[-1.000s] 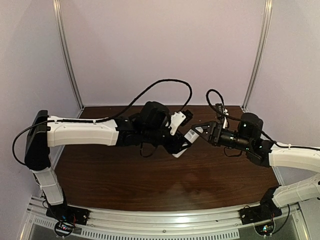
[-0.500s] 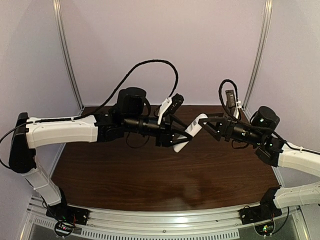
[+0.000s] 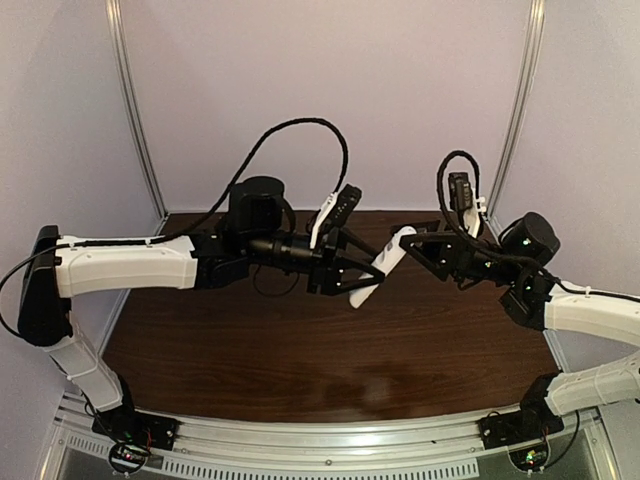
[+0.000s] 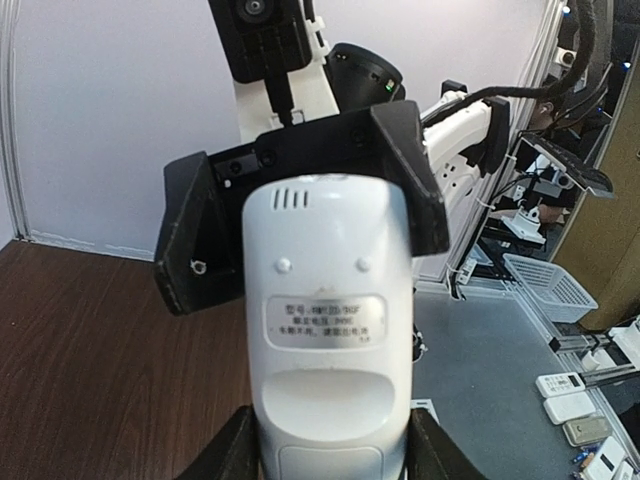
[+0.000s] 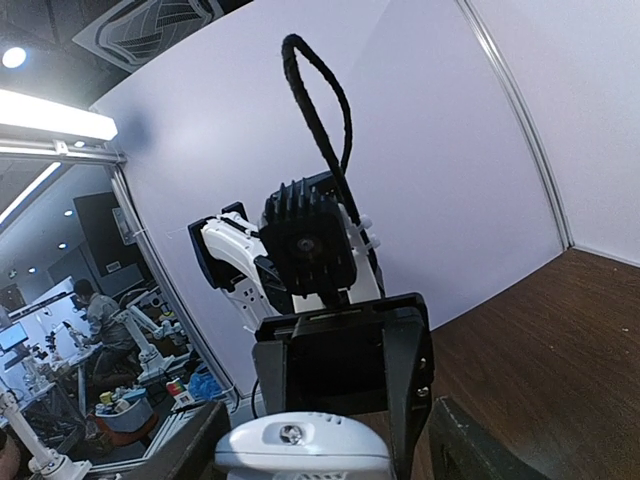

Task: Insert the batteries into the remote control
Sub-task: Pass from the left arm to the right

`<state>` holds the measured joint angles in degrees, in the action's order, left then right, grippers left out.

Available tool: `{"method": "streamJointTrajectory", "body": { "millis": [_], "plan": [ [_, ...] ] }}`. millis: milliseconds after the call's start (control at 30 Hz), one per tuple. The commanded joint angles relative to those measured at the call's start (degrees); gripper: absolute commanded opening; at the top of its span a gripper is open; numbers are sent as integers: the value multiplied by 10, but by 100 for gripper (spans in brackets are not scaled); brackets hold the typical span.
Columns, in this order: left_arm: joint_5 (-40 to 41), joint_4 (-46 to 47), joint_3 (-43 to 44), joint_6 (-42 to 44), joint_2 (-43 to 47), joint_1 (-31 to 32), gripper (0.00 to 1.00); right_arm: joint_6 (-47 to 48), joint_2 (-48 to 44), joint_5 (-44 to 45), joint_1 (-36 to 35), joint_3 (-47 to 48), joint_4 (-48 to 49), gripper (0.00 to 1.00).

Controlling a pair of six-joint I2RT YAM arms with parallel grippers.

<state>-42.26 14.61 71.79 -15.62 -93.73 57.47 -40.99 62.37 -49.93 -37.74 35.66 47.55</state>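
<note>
The remote control (image 3: 378, 266) is a slim white bar held tilted in the air above the table's middle. My left gripper (image 3: 358, 278) is shut on its lower part. In the left wrist view my fingers (image 4: 232, 452) press both sides of the remote (image 4: 328, 300), whose plain back and label face the camera. My right gripper (image 3: 412, 243) is open, its black fingers (image 4: 195, 240) on either side of the remote's upper end. In the right wrist view that end (image 5: 305, 448) sits between my fingers (image 5: 470, 445) with a gap on the right. The batteries are out of view.
The brown table (image 3: 300, 350) lies below both arms, with metal frame posts (image 3: 135, 120) at its back corners and a pale wall behind. Beyond the table's right edge, a basket (image 4: 545, 285) and spare remotes (image 4: 560, 385) sit on a grey floor.
Both arms have risen above the table's middle. The left gripper has carried the remote up and tilted it. The right gripper now stands around its upper end.
</note>
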Motion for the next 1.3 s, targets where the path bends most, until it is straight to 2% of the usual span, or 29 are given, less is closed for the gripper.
{"method": "streamJointTrajectory", "body": {
  "millis": [0, 400, 767, 833, 967, 1000, 1033, 1167, 1267],
  "plan": [
    [-15, 60, -6, -18, 11, -4, 25, 6, -4, 1, -6, 17, -1, 66],
    [-19, 97, -12, -54, 2, -10, 25, 33, 7, 7, -23, 27, -27, 60],
    [-13, 105, -13, -69, -7, -17, 26, 42, 7, 7, -29, 35, -47, 34],
    [-6, 103, -17, -70, -5, -20, 36, 46, 5, 8, -28, 39, -59, 30],
    [17, 91, -40, -54, 24, -27, 82, 67, -2, 23, -27, 52, -121, 26],
    [31, 82, -47, -45, 36, -30, 92, 78, -4, 31, -26, 59, -151, 25],
    [46, 72, -55, -36, 50, -35, 97, 92, -5, 41, -26, 68, -188, 24],
    [106, 41, -88, -16, 104, -57, 98, 147, 8, 90, -24, 115, -368, 21],
    [161, 10, -108, -9, 135, -74, 97, 172, 24, 116, -24, 141, -458, 19]
  ]
}}
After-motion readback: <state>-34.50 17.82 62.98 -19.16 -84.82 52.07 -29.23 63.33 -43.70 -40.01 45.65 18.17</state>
